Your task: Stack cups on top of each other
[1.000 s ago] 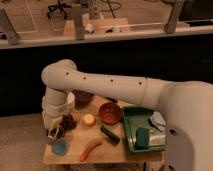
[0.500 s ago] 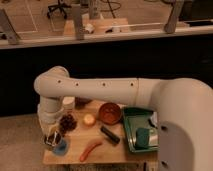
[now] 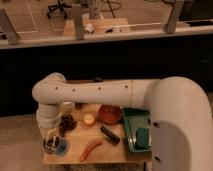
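Note:
A low light-blue cup (image 3: 62,147) sits at the front left corner of the wooden table (image 3: 110,152). Just left of it, as seen in the picture, is my shiny dark gripper, above the table. My gripper (image 3: 50,140) comes straight down from the white arm (image 3: 90,92) and is nearly shut, well above the table edge beside the blue cup. The fingers show below the white wrist.
A white cylindrical container (image 3: 66,107) stands behind the gripper, with a dark bumpy cluster (image 3: 67,122) next to it. Further right are a yellow fruit (image 3: 89,120), a red-brown bowl (image 3: 110,114), a black bar (image 3: 109,135), an orange-red long object (image 3: 90,148) and a green tray (image 3: 131,127) holding a sponge (image 3: 142,136).
The arm has moved slightly down and left, bringing the gripper a little lower, still well above the table near the light-blue cup.

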